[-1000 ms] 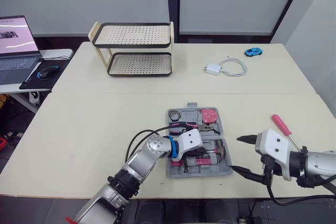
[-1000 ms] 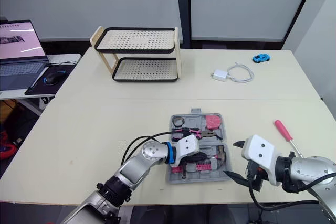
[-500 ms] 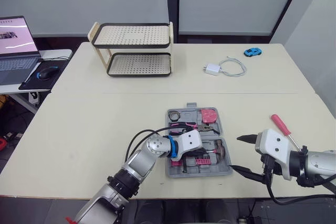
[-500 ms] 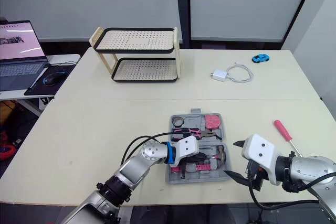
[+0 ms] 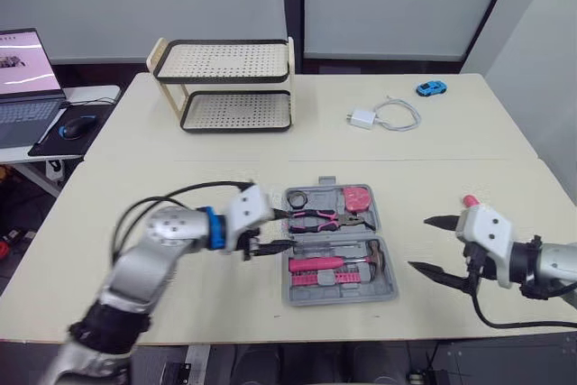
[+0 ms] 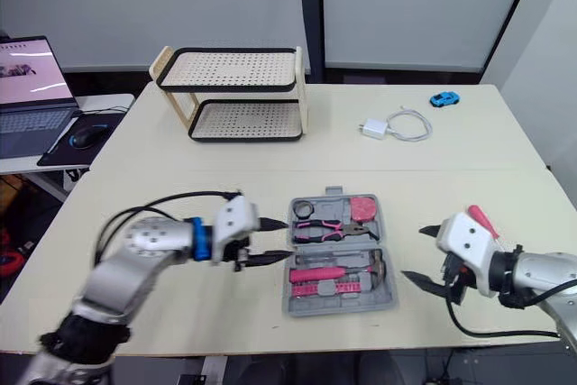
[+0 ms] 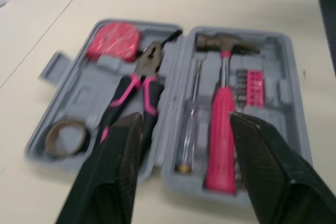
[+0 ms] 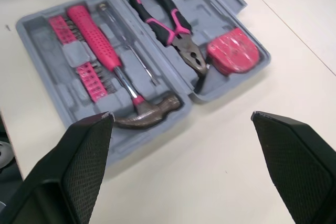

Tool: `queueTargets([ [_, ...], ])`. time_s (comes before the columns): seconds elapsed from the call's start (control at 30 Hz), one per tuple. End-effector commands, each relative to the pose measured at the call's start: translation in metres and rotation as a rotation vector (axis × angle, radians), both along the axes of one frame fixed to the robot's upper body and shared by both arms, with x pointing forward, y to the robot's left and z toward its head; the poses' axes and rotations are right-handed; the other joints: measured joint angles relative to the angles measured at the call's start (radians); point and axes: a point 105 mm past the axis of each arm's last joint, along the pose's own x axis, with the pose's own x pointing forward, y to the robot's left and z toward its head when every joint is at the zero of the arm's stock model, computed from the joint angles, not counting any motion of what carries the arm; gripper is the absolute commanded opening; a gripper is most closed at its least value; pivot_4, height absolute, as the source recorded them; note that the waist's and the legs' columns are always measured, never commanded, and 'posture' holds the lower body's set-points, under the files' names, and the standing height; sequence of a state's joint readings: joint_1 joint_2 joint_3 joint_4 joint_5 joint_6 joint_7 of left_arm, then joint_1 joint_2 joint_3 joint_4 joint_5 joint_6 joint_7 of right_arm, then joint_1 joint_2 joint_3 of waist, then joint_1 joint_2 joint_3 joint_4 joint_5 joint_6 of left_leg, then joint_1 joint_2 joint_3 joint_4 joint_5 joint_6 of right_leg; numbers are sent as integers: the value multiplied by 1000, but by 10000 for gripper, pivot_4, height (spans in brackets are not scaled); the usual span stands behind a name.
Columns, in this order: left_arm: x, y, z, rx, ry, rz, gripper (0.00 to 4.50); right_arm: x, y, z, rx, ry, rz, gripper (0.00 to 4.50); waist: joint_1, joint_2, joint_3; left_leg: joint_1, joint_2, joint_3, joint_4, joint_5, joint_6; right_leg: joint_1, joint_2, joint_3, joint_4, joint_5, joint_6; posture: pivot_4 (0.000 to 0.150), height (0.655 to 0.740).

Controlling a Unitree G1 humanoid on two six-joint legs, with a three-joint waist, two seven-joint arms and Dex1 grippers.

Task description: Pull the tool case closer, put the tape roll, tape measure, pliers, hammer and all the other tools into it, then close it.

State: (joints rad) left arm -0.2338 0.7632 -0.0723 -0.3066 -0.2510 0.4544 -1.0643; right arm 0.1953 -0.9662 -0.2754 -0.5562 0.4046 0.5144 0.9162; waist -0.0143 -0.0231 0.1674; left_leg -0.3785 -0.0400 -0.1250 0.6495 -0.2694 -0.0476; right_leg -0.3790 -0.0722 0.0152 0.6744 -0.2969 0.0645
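Note:
The grey tool case [image 5: 386, 290] lies open near the table's front edge. Its far half holds the tape roll [image 5: 300, 198], the pink-handled pliers [image 5: 320, 217] and the pink tape measure [image 5: 359, 197]. The near half holds the pink-handled hammer [image 5: 335, 262], a slim screwdriver [image 7: 189, 124] and pink bits [image 8: 93, 81]. My left gripper [image 5: 281, 230] hovers open just left of the case, holding nothing. On the case's right my right gripper [image 5: 419, 242] stands wide open and empty. A pink-handled screwdriver [image 6: 479, 220] lies on the table, mostly hidden behind the right wrist.
A two-tier perforated rack [image 5: 225, 83] stands at the back left of the table. A white charger with its cable [image 5: 365, 118] and a blue toy car [image 5: 432, 88] lie at the back right. A laptop [image 5: 22, 60] and mouse [image 5: 70, 128] sit on a side desk, far left.
My left gripper has drawn back leftward out of the case's near half and opened; the hammer now lies uncovered in the case. The right gripper has shifted slightly farther from the front edge.

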Motion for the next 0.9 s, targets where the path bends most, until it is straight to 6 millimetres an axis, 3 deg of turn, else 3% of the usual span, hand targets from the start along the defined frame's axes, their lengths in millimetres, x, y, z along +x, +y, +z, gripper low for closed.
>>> queueTargets([
  [0.03,-1,54,15,46,-51,135,39719,5,-36,17,-27,-68,-84,45000,0,0,0,0,0,0,-1,0,0,0,0,0,0,0,0,1500,7400],
  [0.1,-3,89,14,60,-48,247,44835,4,-58,24,-20,-84,-148,45000,0,1,0,0,0,2,-1,0,0,0,0,1,-1,0,0,1500,7400],
  [0.23,-8,153,17,52,-110,481,44835,-5,-112,36,-43,-114,-290,45000,2,1,1,1,1,3,-3,0,0,0,-1,1,-1,0,0,1500,7400],
  [0.33,-8,185,17,-13,-178,629,44835,-10,-153,40,-49,-152,-416,45000,6,1,1,1,1,3,-3,0,0,0,-1,1,-2,0,0,1500,7400],
  [0.4,-13,204,2,40,-144,695,44835,-16,-173,35,-46,-136,-476,45000,6,1,1,2,1,4,-3,0,0,1,-2,1,-2,0,0,1500,7400],
  [0.67,-26,239,-27,59,-41,860,44835,-31,-221,22,-43,-114,-631,45000,-5,2,1,5,1,6,-5,-1,1,2,-1,3,-2,0,0,1500,7400],
  [0.9,-23,233,-27,90,-85,858,44835,-22,-211,19,-58,-101,-598,45000,-15,2,0,7,2,5,-5,-1,0,5,-1,3,-2,0,-1,1500,7400],
])
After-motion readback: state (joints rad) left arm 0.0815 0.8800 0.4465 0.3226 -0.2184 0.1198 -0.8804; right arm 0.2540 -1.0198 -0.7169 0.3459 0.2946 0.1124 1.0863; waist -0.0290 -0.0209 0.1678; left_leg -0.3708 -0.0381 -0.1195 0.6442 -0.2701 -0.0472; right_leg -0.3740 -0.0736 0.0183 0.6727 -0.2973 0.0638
